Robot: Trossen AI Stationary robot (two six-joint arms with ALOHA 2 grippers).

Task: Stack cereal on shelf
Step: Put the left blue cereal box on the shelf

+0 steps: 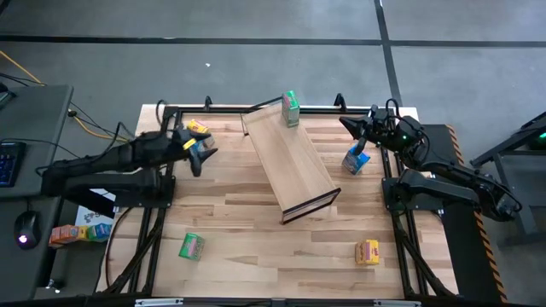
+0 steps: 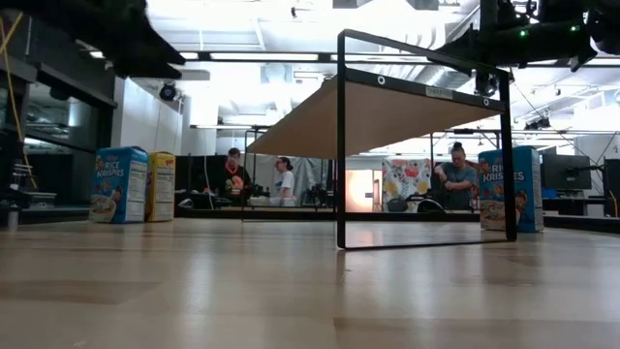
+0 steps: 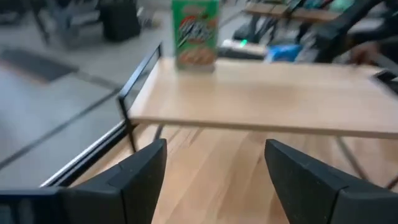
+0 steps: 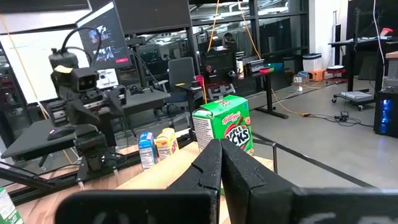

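- Two dark fingers of the left gripper fill the near edge of our left wrist view, spread wide with nothing between them, facing the shelf.
- On the shelf's far end we see one green box standing upright; it is the only cereal up there.
- We judge this as a between-boxes moment: one box placed, five to go.
- Just behind the left gripper, on the side away from the shelf, sit a yellow box and, by the low view, a blue one beside it.
- Off the shelf's other long side, the right gripper is clenched, empty as far as we can tell, with a second blue box just below it.
- Beyond the shelf's dark-framed end lie another green box and another yellow one, well apart.
- Next move, we reckon: the left gripper turns back for the yellow box and needs a square grip across it.
- Only the high view shows all six boxes; the low view and our left wrist view show the shelf raised on its frame.
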